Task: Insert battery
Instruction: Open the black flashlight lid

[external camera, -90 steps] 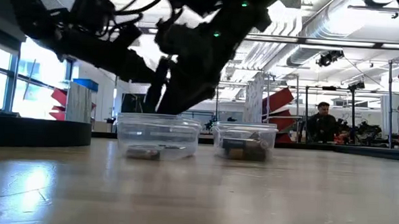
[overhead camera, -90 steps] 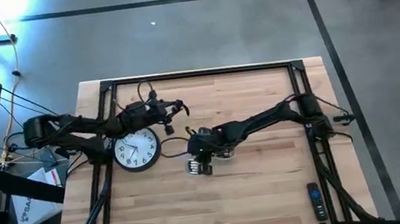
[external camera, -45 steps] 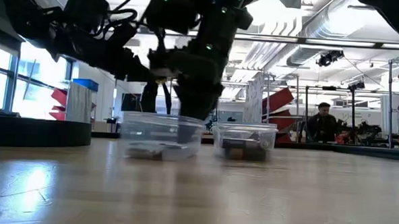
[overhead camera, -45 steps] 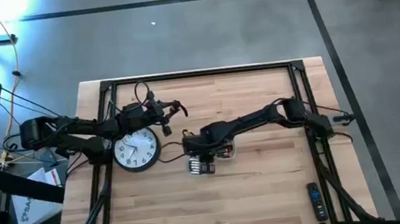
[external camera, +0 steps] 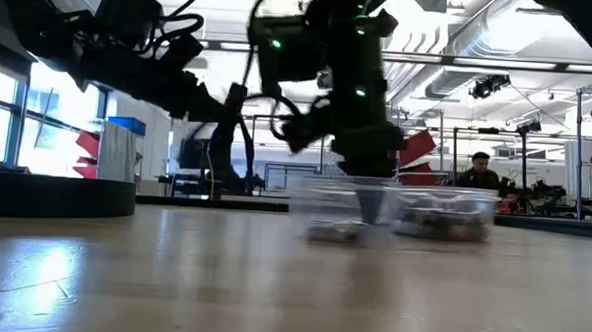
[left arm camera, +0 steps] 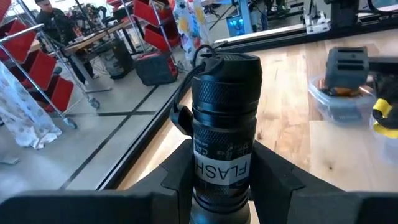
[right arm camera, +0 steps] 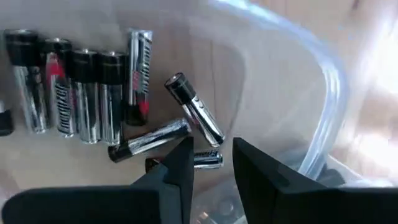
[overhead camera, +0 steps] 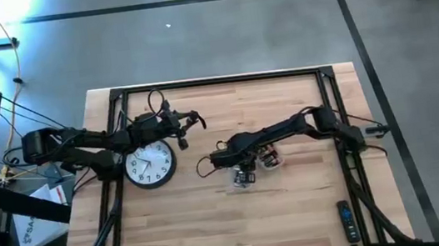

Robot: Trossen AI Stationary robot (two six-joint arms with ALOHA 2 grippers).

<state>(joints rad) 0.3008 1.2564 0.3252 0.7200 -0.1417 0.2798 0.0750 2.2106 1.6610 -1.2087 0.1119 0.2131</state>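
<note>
Wooden bench (overhead camera: 297, 206) carried 2 clear tubs; our right gripper (right arm camera: 211, 163), fingers slightly parted and empty, hovered inside the battery tub (right arm camera: 323, 112), batteries (right arm camera: 81, 87) just ahead. Our left gripper (left arm camera: 221, 180) clamped the flashlight (left arm camera: 224, 118).

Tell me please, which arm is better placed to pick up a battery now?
The right arm, probably. The right gripper is open inside the clear container, directly over the loose batteries. The left gripper is already shut on the flashlight near the clock, so it is occupied.
</note>
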